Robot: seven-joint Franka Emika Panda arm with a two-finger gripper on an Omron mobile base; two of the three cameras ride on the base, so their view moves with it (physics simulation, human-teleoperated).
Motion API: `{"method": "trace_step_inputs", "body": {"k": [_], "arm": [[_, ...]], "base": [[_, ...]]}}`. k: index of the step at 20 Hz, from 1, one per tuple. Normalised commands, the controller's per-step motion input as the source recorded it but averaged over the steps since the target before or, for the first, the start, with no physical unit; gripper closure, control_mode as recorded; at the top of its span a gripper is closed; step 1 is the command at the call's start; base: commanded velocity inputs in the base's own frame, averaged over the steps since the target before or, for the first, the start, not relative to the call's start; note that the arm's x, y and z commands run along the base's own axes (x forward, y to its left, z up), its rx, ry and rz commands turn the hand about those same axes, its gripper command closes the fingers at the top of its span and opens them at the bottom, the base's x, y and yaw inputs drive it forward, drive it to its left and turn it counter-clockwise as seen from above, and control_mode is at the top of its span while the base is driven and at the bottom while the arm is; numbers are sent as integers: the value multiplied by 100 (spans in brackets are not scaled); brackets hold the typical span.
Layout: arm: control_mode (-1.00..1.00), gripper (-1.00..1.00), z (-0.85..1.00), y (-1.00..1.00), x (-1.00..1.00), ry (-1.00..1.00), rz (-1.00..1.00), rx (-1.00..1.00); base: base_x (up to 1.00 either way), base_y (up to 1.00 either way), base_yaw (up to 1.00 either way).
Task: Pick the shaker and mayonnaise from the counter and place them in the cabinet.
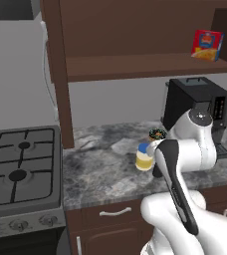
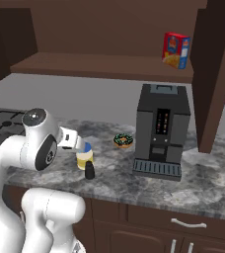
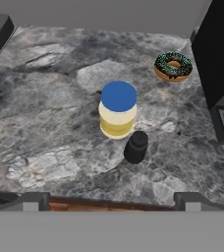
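Approach step: the gripper (image 3: 111, 199), jaws spread wide and empty, hovers above the mayonnaise at frame centre, beside the shaker on the counter (image 3: 45, 123). Next likely descends to grasp the mayonnaise.

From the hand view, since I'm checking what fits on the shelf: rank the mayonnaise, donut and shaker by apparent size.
1. mayonnaise, clearly largest.
2. donut, wider than the shaker but flat; it lies farther from the camera, so this rank is unsure.
3. shaker, smallest, just in front of the jar.
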Motion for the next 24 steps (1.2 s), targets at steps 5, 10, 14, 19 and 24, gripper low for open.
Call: {"method": "trace_step_inputs", "body": {"k": [5, 10, 14, 19, 24], "arm": [[-100, -100, -31, -4, 17, 0, 0, 0], [-100, -100, -29, -10, 31, 0, 0, 0], [-100, -100, -24, -6, 36, 0, 0, 2], [-100, -100, -21, 0, 43, 0, 0, 9], [-100, -100, -18, 0, 37, 0, 0, 7]], "base": [[0, 0, 0], [0, 0, 0], [0, 0, 0], [0, 0, 0], [0, 0, 0]]}}
